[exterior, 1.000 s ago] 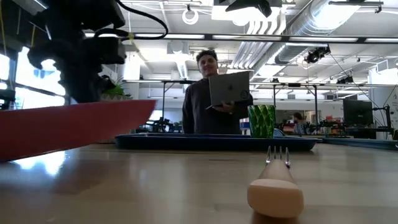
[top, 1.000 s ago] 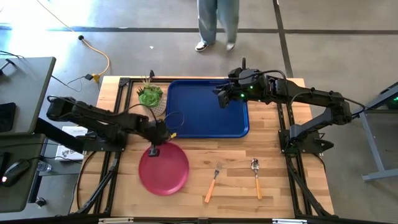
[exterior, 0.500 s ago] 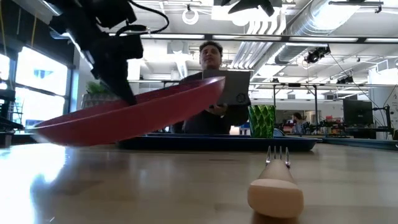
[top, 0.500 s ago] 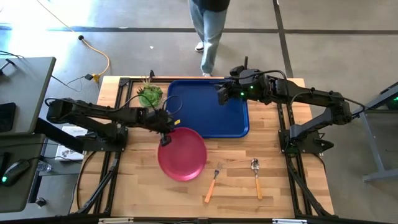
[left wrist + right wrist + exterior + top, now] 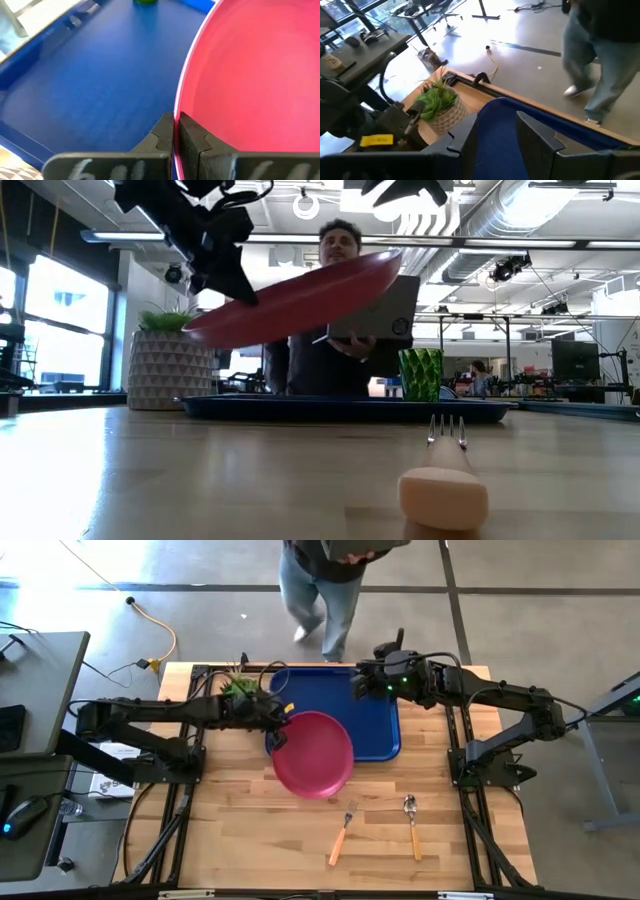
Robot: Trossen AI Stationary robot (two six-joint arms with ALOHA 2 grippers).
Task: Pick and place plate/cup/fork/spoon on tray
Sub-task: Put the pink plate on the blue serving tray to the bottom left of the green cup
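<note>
Pink-red plastic fills the middle of the high view, where the plate (image 5: 314,753) is held tilted in the air, partly over the lower left part of the blue tray (image 5: 375,738). Its rim is pinched between the closed fingers of the left gripper (image 5: 279,734). The right gripper (image 5: 357,686), fingers parted and empty, is seen over the tray's upper right corner. A green cup (image 5: 421,374) stands on the tray. The fork (image 5: 340,835) and spoon (image 5: 412,825) lie on the wood at lower centre.
</note>
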